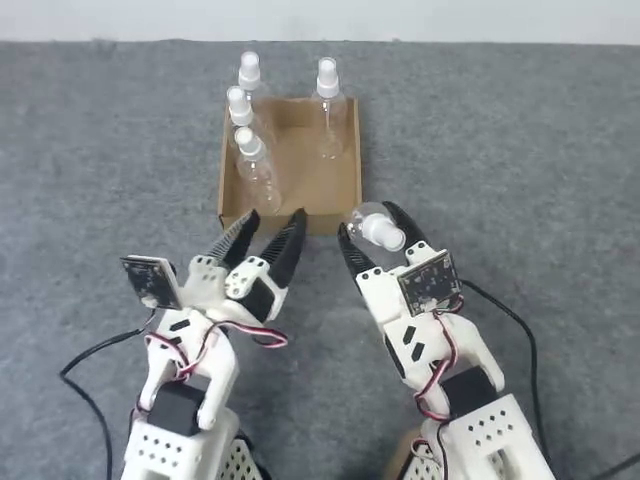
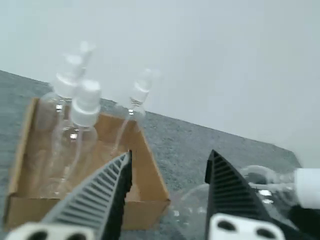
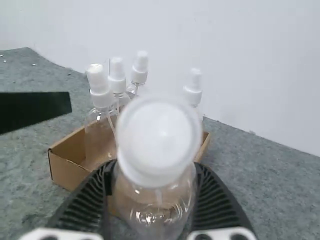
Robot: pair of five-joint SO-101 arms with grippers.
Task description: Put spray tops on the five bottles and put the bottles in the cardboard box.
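Observation:
The cardboard box (image 1: 300,175) sits at the middle back of the table. Three clear bottles with white spray tops (image 1: 250,150) stand along its left side, and one more (image 1: 327,85) in its far right corner. My right gripper (image 1: 370,226) is shut on another capped bottle (image 1: 380,230), just in front of the box's near right corner; that held bottle (image 3: 156,145) points its spray top at the wrist camera. My left gripper (image 1: 275,222) is open with nothing in it, at the box's near wall. In the left wrist view my left gripper (image 2: 170,160) faces the box (image 2: 30,212), with the held bottle (image 2: 252,176) off to one side.
Grey carpet (image 1: 520,150) covers the table on both sides of the box. A white wall (image 3: 240,50) rises behind the table. Black cables (image 1: 95,360) trail beside both arm bases.

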